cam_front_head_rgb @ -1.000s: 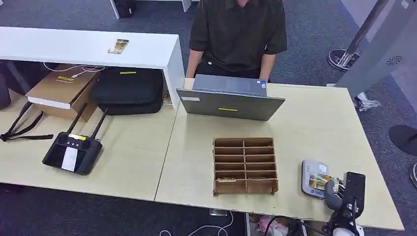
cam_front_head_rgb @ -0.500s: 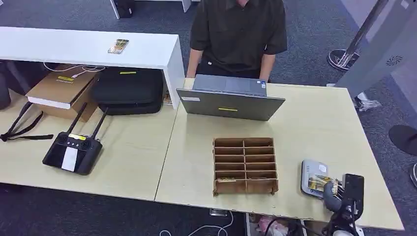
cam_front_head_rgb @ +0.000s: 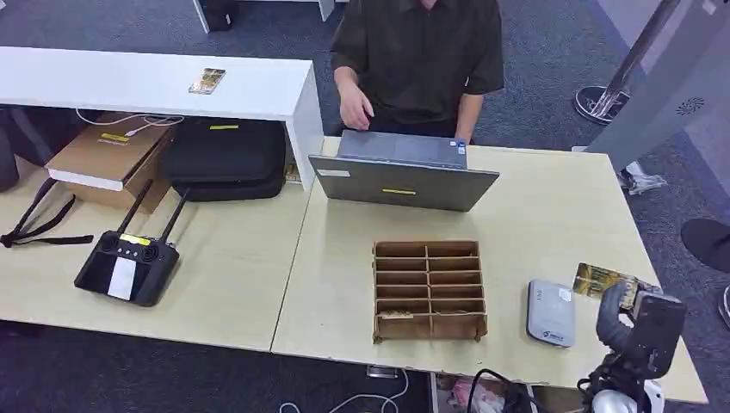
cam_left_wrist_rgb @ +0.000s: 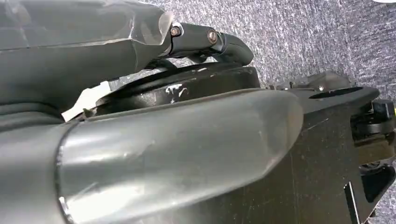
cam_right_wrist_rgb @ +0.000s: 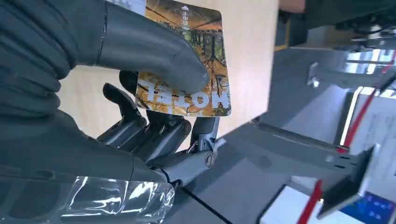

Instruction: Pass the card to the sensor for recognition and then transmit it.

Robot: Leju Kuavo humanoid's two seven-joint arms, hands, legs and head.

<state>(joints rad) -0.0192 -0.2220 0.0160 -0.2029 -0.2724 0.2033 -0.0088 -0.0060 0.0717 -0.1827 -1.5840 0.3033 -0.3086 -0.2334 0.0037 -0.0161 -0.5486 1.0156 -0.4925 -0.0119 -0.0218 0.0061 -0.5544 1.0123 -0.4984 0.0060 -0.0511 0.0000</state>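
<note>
My right hand pinches the card between thumb and fingers, lifted near the desk's right edge, just beside the grey sensor, which lies flat by the near edge. I see the left hand close up in its wrist view, but I cannot tell how its fingers lie. Toward the middle of the desk stands a brown divided tray; a small scrap shows in its near left slot, the other slots look bare. Beyond it, a laptop sits at the far edge, with a person behind it.
</note>
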